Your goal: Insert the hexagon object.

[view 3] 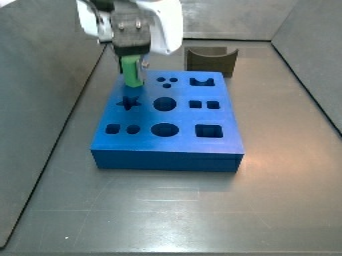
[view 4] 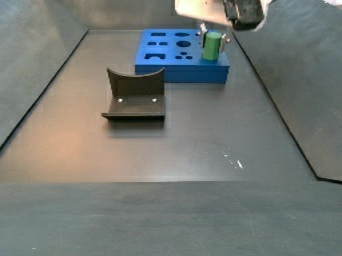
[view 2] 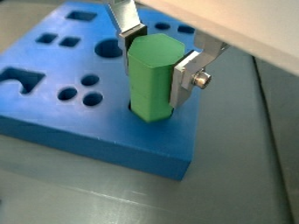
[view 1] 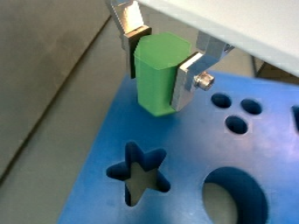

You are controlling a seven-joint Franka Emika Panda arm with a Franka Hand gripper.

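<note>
While the gripper (view 2: 158,63) pinches the one green peg (view 2: 152,77) upright between its two fingers (view 1: 191,72), the peg's lower end meets the single blue block (view 3: 174,140) near its edge; one dark curved piece (view 4: 134,95) lies well apart.

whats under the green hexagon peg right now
The blue block lies under the hexagon object, which the gripper holds upright at the block's edge. The peg's lower end hides any hole below it.
</note>
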